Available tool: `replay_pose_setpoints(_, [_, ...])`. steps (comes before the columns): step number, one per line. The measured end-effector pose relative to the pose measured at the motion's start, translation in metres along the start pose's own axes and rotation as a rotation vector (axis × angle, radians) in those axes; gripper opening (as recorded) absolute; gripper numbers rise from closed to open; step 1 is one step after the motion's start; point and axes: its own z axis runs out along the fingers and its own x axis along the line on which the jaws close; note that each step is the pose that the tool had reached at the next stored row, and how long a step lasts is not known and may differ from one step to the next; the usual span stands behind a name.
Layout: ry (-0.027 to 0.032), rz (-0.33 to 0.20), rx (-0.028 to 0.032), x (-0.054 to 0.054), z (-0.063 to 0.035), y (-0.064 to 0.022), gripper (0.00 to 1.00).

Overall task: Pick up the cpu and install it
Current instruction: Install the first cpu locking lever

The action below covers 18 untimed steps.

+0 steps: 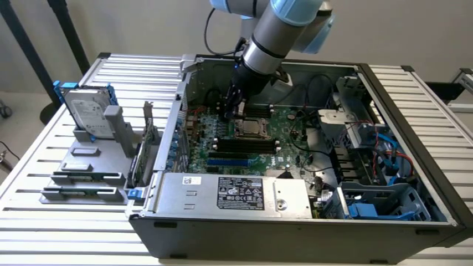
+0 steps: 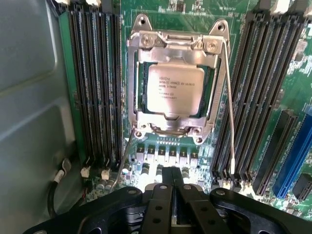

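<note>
Black two-finger gripper (image 2: 170, 178) pinched shut, empty, hovering over green mobo (image 2: 122, 14). Flat square silver-topped cpu (image 2: 175, 90) sits in steel socket frame (image 2: 141, 41). Light, stiff, fragile imo, grab by edges only.

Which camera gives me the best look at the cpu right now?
Wrist view: the cpu faces the camera, its printed top in full, sitting in the socket frame. The exterior view shows the cpu as a small silver square on the board, beside the gripper.

Hard drive (image 1: 87, 113) stands upright beside the open computer case (image 1: 296, 239)
</note>
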Motion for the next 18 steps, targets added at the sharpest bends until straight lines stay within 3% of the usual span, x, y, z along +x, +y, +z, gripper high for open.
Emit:
replay_pose_setpoints(2, [0.0074, -0.002, -0.0004, 0.000, 0.0010, -0.0062, 0.11])
replay_pose_setpoints(5, [0.0265, -0.008, -0.0011, 0.000, -0.0006, -0.0145, 0.11])
replay_pose_setpoints(13, [0.0879, -0.006, -0.0044, 0.000, -0.0075, -0.0281, 0.11])
replay_pose_setpoints(18, [0.0963, 0.019, -0.0072, 0.000, -0.0078, -0.0289, 0.11])
